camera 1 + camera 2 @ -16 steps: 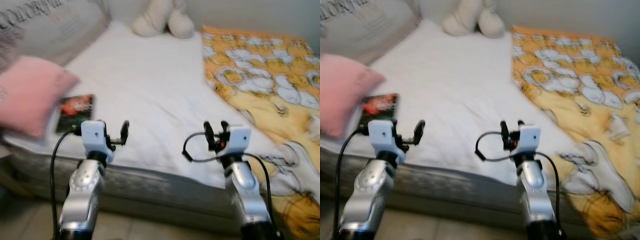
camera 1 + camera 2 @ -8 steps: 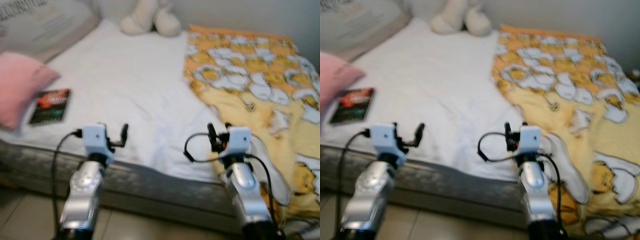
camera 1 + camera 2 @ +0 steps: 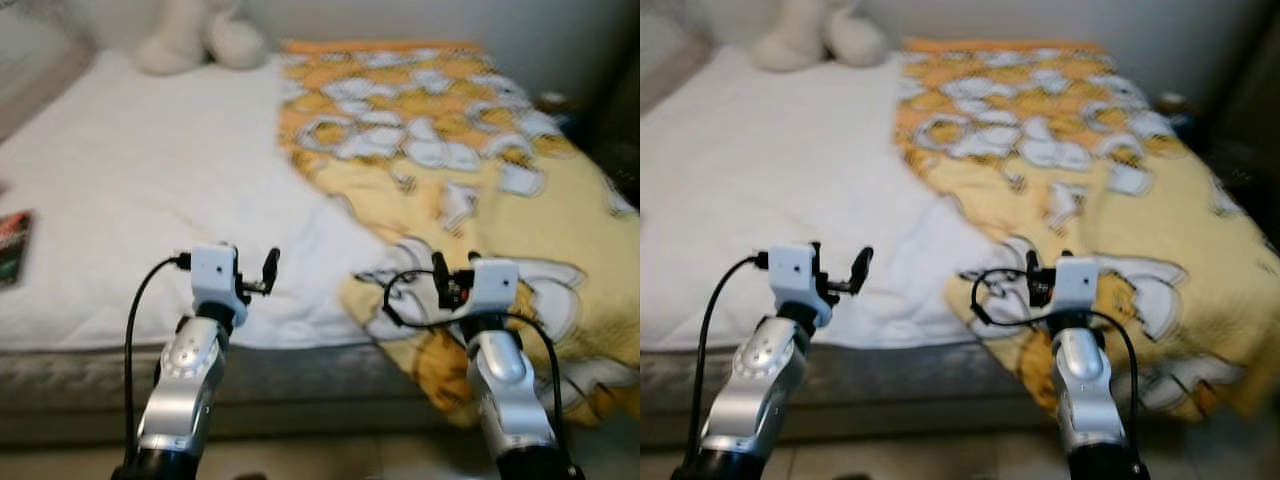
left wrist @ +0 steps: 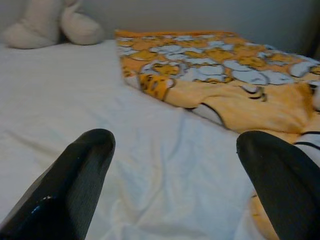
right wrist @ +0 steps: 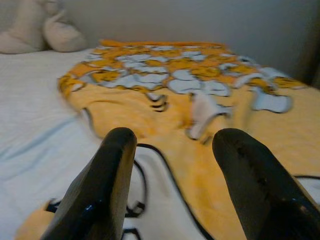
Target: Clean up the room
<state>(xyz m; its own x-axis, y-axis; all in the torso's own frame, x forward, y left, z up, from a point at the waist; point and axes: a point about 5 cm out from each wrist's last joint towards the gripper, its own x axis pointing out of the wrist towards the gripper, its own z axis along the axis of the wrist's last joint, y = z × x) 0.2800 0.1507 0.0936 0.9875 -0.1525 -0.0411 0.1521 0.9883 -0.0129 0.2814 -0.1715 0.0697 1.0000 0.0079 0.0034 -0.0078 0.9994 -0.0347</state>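
In the left eye view a bed (image 3: 120, 200) with a white sheet reaches across the picture, and a yellow blanket (image 3: 470, 170) with a cartoon print covers its right half, its lower part spilling over the near edge of the bed. A cream plush toy (image 3: 200, 40) sits at the far edge of the bed, and a book (image 3: 12, 245) lies at the left edge. The left end effector (image 3: 258, 280) is held up in front of the near edge over the white sheet, and the right end effector (image 3: 452, 280) is held up in front of the hanging blanket; neither touches anything. The right eye view shows the same layout, with grey floor (image 3: 940, 455) below the mattress side. In the left wrist view the two black fingers (image 4: 75, 180) stand wide apart, released, with white sheet between them and the blanket and plush toy beyond. In the right wrist view the fingers (image 5: 105, 185) are also spread and empty, with the blanket's black-outlined print lying between and beyond them.
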